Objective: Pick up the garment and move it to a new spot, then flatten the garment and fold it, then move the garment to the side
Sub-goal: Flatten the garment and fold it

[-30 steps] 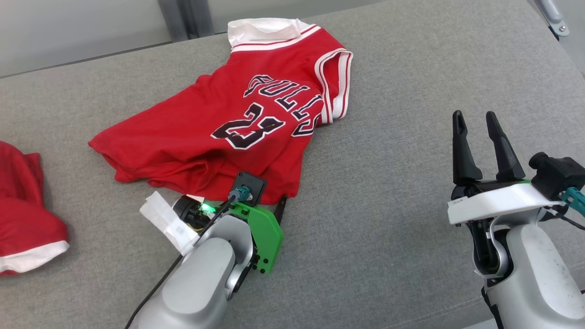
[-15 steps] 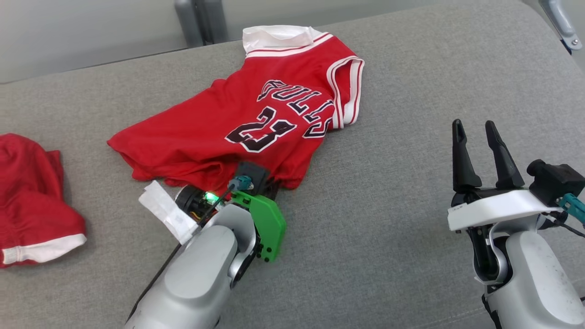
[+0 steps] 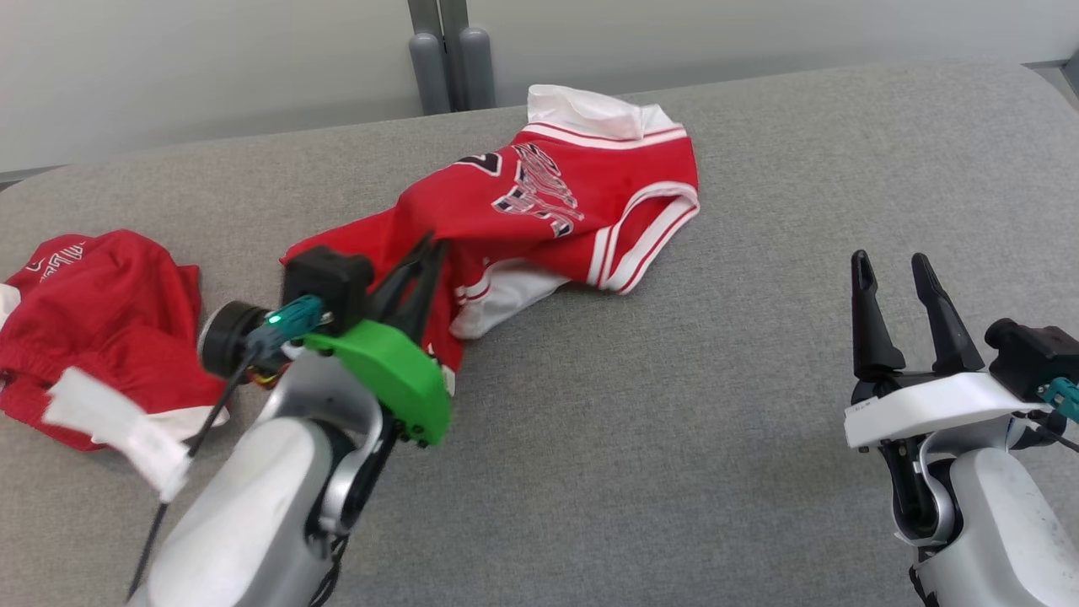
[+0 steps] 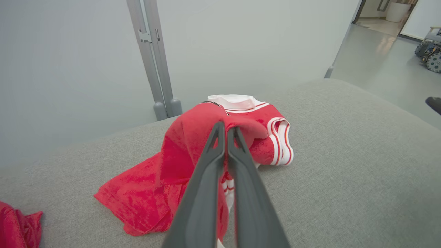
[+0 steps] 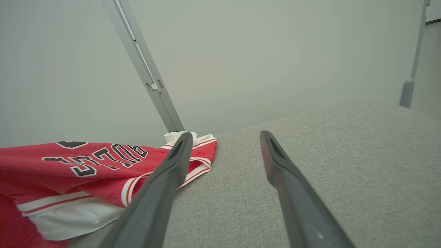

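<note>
The garment [image 3: 573, 194] is a red jersey with white trim and black lettering, lying crumpled on the grey padded surface [image 3: 674, 379]. My left gripper [image 3: 432, 246] is shut on its near red edge and holds that part raised, so the fabric drapes over itself. In the left wrist view the closed fingers [image 4: 225, 125] pinch a red fold of the garment [image 4: 179, 151]. My right gripper [image 3: 889, 261] stands open at the lower right, well clear of the cloth. In the right wrist view that gripper [image 5: 226, 135] holds nothing, with the garment [image 5: 69, 168] to its left.
A second red piece of clothing [image 3: 110, 303] with a white hem lies at the far left. Grey posts [image 3: 442, 51] and a pale wall stand behind the surface's far edge. Bare grey padding stretches between the two arms and to the right.
My left gripper has shut on the garment's near edge and lifted it up and leftward, turning the cloth over on itself. The head camera has shifted. The right arm holds still.
</note>
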`<state>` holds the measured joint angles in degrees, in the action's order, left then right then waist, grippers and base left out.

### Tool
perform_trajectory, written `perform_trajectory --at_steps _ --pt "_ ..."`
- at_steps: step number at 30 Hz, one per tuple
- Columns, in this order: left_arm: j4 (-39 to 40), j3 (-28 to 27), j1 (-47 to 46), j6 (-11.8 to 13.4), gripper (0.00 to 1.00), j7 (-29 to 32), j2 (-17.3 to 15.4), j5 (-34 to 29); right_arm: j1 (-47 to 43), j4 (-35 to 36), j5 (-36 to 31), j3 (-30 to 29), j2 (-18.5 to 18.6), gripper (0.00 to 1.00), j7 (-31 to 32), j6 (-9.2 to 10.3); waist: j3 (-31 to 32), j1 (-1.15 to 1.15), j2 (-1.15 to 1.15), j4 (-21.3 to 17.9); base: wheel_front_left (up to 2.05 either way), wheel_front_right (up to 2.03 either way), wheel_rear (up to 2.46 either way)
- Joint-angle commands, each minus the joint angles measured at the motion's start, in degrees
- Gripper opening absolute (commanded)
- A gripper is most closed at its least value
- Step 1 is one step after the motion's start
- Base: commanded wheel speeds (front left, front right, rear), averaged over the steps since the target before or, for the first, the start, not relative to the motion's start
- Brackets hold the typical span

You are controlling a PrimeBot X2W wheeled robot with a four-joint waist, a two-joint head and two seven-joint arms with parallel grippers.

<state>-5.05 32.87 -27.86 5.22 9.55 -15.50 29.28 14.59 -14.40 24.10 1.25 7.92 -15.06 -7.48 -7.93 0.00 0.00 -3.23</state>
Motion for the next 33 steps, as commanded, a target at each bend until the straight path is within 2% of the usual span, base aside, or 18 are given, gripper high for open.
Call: perform_trajectory --at_steps 1,5,9,10,11,12,13,14,17,21,29,33 --pt "2.32 -1.18 2.26 1.23 0.0 0.49 -1.81 0.6 -0.6 0.03 0.3 -0.11 0.35 1.0 -0.16 -0.03 0.19 0.0 0.0 0.45 0.0 0.0 0.0" --pt "8.2 -5.17 8.69 4.36 0.0 1.6 -6.32 2.44 -0.87 -0.13 0.43 -0.75 1.1 1.0 -0.16 -0.03 -0.06 0.0 0.0 0.76 0.0 0.0 0.0" --pt "5.96 -6.77 13.22 4.12 0.0 0.56 -7.48 5.26 -0.81 -0.7 0.5 -0.22 1.23 1.0 -0.16 -0.03 -0.57 0.0 0.0 0.98 0.0 0.0 0.0" --pt "4.12 -7.21 13.7 3.45 0.24 -0.84 -6.59 6.23 -0.64 -0.85 0.52 0.14 1.22 1.0 -0.16 -0.03 -0.73 0.0 0.0 1.02 0.0 0.0 0.0" --pt "1.78 -7.38 13.93 2.75 0.36 -2.32 -6.26 6.42 -0.39 -1.07 0.51 0.55 1.24 1.0 -0.16 -0.03 -0.86 0.0 0.0 0.99 0.0 0.0 0.0" --pt "-0.08 -7.22 13.92 2.21 0.36 -3.65 -6.26 6.06 -0.12 -1.29 0.55 0.91 1.29 1.0 -0.16 -0.03 -0.97 0.0 0.0 0.91 0.0 0.0 0.0" --pt "-2.16 -7.31 13.76 1.74 0.65 -5.6 -5.38 6.18 0.23 -1.43 0.64 1.2 1.35 1.0 -0.16 -0.03 -1.07 0.0 0.0 0.86 0.0 0.0 0.0" --pt "-3.66 -7.47 13.6 1.25 1.0 -7.05 -4.55 6.63 0.44 -1.5 0.73 1.37 1.42 1.0 -0.16 -0.03 -1.13 0.0 0.0 0.84 0.0 0.0 0.0" --pt "-7.26 -8.21 12.7 0.43 1.0 -11.42 -3.15 6.97 0.5 -1.87 1.01 2.24 1.72 1.0 -0.16 -0.03 -1.24 0.0 0.0 1.06 0.0 0.0 0.0" --pt "-8.96 -8.65 12.81 0.65 1.0 -15.81 -2.91 5.58 0.23 -2.23 1.75 4.84 1.79 1.0 -0.16 -0.03 -0.97 0.0 0.0 1.65 0.0 0.0 0.0" --pt "-4.16 -10.29 17.06 4.0 1.0 -21.34 -2.95 3.91 1.58 -4.24 4.84 15.41 2.03 1.0 -0.16 -0.03 -0.63 0.0 0.0 4.84 0.0 0.0 0.0" --pt "-2.32 -10.21 18.4 4.46 1.0 -21.75 -2.48 4.23 4.77 -9.13 6.99 22.1 2.67 1.0 0.3 -0.03 -0.94 0.0 0.0 7.33 0.0 0.0 0.0"
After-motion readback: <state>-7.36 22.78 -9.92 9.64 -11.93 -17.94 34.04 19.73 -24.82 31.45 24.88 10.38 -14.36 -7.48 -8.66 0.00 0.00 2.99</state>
